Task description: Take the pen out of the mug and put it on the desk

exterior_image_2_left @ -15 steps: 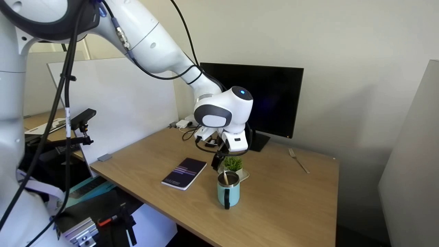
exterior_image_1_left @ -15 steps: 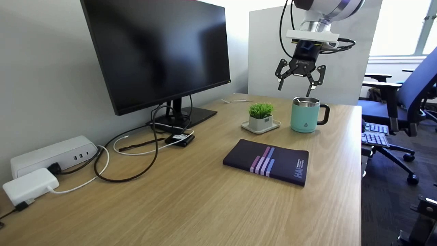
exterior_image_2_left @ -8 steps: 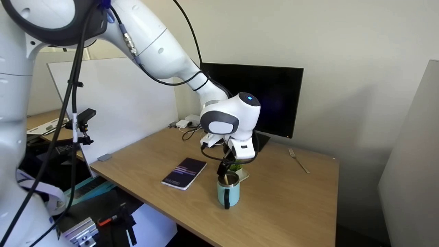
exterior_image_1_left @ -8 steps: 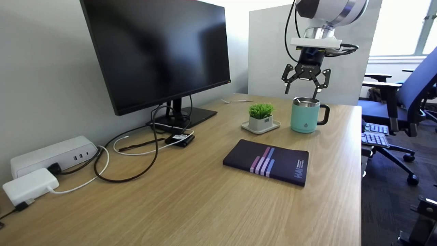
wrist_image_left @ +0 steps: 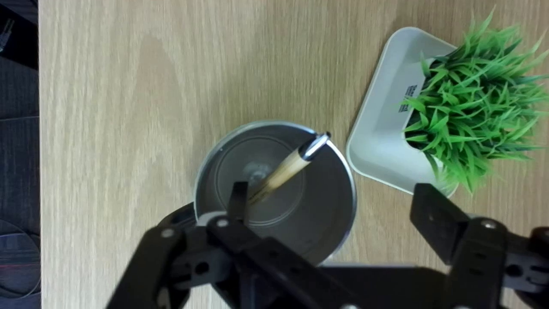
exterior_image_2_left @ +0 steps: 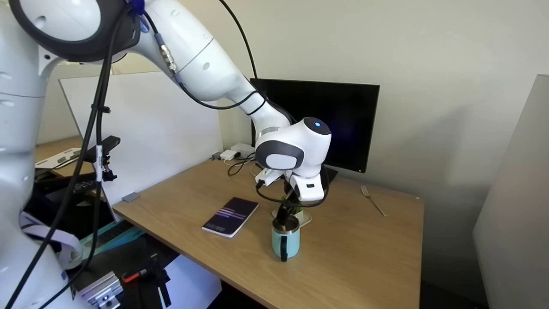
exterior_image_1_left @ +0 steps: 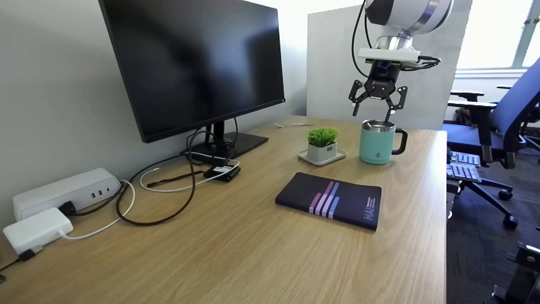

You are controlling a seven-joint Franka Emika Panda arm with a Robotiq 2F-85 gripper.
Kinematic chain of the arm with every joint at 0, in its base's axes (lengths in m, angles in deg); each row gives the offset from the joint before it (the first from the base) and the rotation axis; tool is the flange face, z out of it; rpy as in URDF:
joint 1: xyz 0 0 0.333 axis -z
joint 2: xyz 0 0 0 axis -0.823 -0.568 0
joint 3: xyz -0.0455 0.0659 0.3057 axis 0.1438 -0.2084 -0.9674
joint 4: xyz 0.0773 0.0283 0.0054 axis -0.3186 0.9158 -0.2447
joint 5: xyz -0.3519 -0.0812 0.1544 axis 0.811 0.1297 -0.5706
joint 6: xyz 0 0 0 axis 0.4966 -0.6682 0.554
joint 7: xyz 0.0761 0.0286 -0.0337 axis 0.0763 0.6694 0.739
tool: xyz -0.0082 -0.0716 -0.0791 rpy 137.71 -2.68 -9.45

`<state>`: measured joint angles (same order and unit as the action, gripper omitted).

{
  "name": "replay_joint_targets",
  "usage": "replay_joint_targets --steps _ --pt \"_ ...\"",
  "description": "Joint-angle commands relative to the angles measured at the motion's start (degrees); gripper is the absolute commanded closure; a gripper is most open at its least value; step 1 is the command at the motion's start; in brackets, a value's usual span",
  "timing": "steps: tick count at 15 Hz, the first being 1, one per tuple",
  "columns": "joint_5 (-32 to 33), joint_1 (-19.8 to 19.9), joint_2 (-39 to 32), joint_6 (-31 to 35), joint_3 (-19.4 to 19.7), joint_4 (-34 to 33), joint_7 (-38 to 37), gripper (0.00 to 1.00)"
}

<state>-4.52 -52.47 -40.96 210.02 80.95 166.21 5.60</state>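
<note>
The mint-green mug (exterior_image_1_left: pixel 373 145) stands upright on the wood-grain desk (exterior_image_1_left: pixel 211 253); it shows in an exterior view (exterior_image_2_left: pixel 294 243) with its handle facing that camera. In the wrist view, the pen (wrist_image_left: pixel 286 168), pale wood with a dark and silver end, leans inside the mug against its rim (wrist_image_left: pixel 354 195). My gripper (exterior_image_1_left: pixel 371 116) is open and empty just above the mug. In the wrist view the gripper (wrist_image_left: pixel 331 191) has one finger over the mug's opening beside the pen's lower part and the other over the desk outside the mug. In an exterior view the gripper (exterior_image_2_left: pixel 282 214) hides the pen.
A green plant (exterior_image_1_left: pixel 322 137) in a white pot on a tray (wrist_image_left: pixel 373 141) stands close beside the mug. A dark notebook (exterior_image_1_left: pixel 329 198), a monitor (exterior_image_1_left: pixel 202 63), cables (exterior_image_1_left: pixel 190 198) and a fork (exterior_image_2_left: pixel 372 201) are also on the desk.
My gripper has come down and shifted toward the mug, mostly in the first half second, with a small shift since. It stays open. The mug and pen have not visibly moved.
</note>
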Motion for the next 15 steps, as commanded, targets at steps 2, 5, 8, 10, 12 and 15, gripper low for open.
replay_joint_targets --steps 2,5,8,10,12,15 --pt "-0.35 1.59 -0.80 -1.10 -0.31 -1.50 -0.66 0.41" --pt "-0.42 2.07 -0.79 -1.25 -0.30 -1.64 -0.68 0.62" --pt "-0.40 2.25 -0.74 -1.46 -0.31 -1.80 -0.70 0.64" --pt "-0.39 2.29 -0.70 -1.57 -0.30 -1.86 -0.73 0.61" --pt "-0.42 2.37 -0.62 -1.72 -0.26 -1.86 -0.76 0.59" --pt "-0.59 2.80 -0.38 -2.02 -0.12 -1.67 -0.71 0.59"
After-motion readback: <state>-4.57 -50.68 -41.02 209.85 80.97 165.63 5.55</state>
